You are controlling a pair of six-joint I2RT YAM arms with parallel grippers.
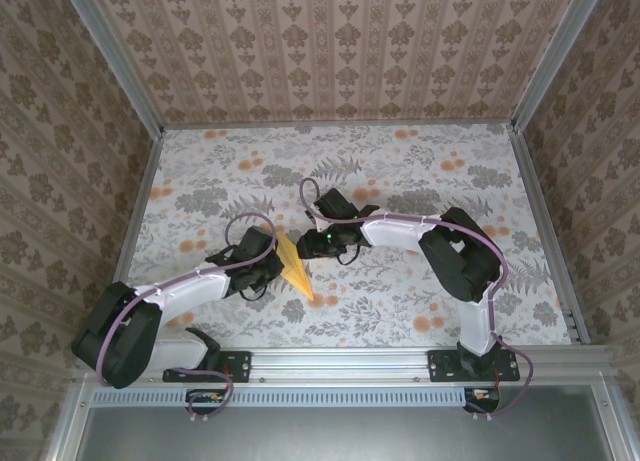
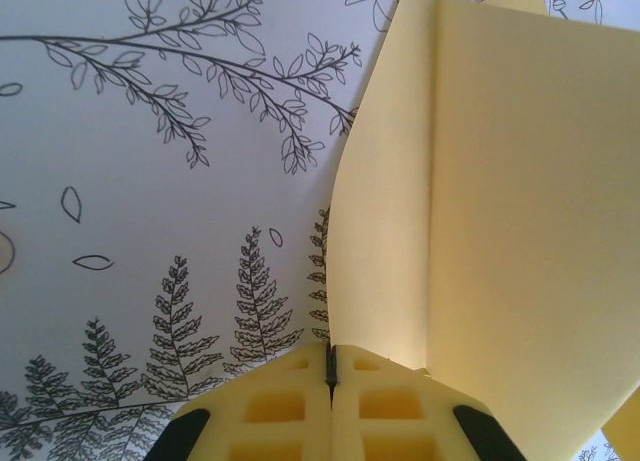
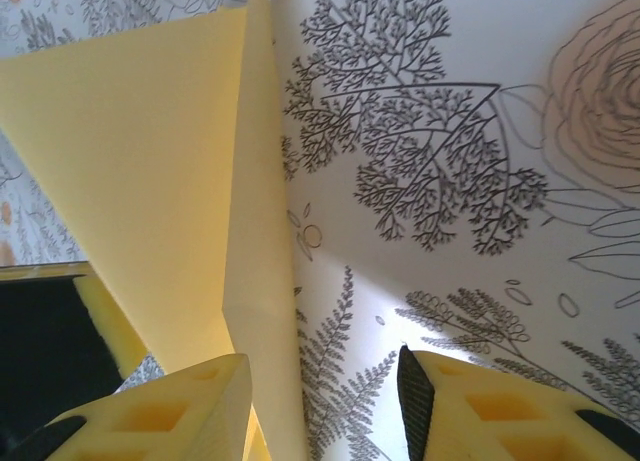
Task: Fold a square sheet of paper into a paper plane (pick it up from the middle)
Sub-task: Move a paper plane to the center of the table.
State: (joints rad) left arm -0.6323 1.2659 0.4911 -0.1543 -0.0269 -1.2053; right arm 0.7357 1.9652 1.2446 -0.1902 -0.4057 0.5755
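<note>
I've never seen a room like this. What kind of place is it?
Probably a robot test booth: a left arm and right arm bolted to a metal rail, wallpapered panels boxing in a flowery table, and a paper plane between the arms.

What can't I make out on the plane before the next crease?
- Top view: crease lines on the paper plane are too small; the left pincer and right pincer overlap its upper edges.
- Left wrist view: its far end is cut off by the top and right edges.
- Right wrist view: one finger hides its near part.
</note>
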